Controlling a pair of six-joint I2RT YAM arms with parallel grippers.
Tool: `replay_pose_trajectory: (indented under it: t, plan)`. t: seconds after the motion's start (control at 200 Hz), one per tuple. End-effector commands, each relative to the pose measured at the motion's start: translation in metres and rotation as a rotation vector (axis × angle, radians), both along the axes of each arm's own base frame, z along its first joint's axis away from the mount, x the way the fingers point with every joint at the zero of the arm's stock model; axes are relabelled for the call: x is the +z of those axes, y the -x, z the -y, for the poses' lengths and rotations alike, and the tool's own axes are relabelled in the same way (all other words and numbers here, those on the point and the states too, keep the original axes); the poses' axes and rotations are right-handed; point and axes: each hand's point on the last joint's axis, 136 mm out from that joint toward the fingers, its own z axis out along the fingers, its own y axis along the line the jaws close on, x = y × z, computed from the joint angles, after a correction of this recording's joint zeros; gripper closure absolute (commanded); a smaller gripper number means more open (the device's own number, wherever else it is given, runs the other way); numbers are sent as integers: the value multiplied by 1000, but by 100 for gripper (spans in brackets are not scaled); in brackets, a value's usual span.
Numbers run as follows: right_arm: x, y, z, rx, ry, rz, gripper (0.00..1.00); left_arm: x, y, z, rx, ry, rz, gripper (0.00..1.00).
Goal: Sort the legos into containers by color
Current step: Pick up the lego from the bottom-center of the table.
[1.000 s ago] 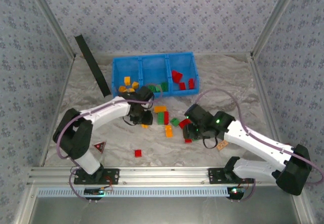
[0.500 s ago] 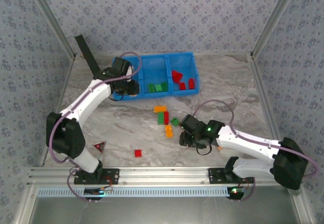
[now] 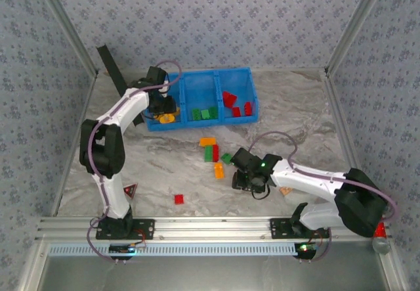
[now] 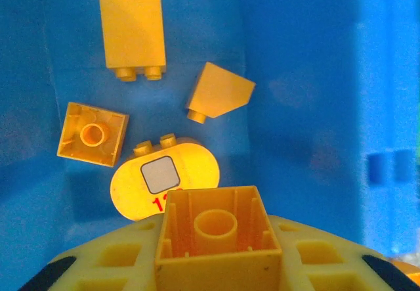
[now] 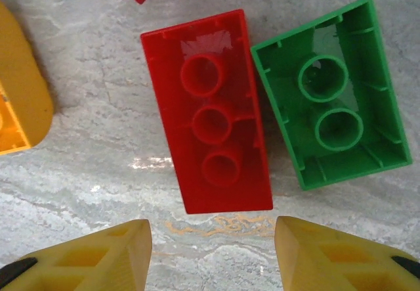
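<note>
Item 1: yellow lego (image 4: pixel 220 235), square, hollow underside facing the wrist camera. It is clamped between the left fingers (image 4: pixel 92 268) over the left compartment of the blue container (image 3: pixel 197 74). Four yellow legos (image 4: pixel 131 35) lie on that compartment's floor.

Item 2: red lego (image 5: pixel 209 110) on the surface (image 5: pixel 85 173), hollow side up. Its long axis runs away from the right fingers (image 5: pixel 98 251), with the far end leaning slightly left. A green lego (image 5: pixel 331 94) lies just beside it, nearly parallel. The right fingers are spread and grasp nothing.

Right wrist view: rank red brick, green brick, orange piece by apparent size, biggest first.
1. red brick, longest, three sockets.
2. green brick, shorter, two sockets.
3. orange piece, least showing, but cut off by the left frame edge, so unsure.
</note>
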Motion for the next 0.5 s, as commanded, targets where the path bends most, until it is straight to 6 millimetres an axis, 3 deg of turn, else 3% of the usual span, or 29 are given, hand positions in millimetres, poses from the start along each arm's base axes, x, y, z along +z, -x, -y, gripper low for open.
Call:
replay_pose_trajectory:
  t: [0.0, 0.225, 0.495]
  plan:
    - [-7, -2, 4, 16, 25, -11, 46, 9, -17, -7, 18, -5, 28, 72]
    - [-13, -16, 5, 58, 67, -15, 47, -12, -28, -7, 24, -19, -22, 71]
    - [-17, -32, -9, 137, 105, -16, 50, -32, -29, -10, 24, -56, -68, 69]
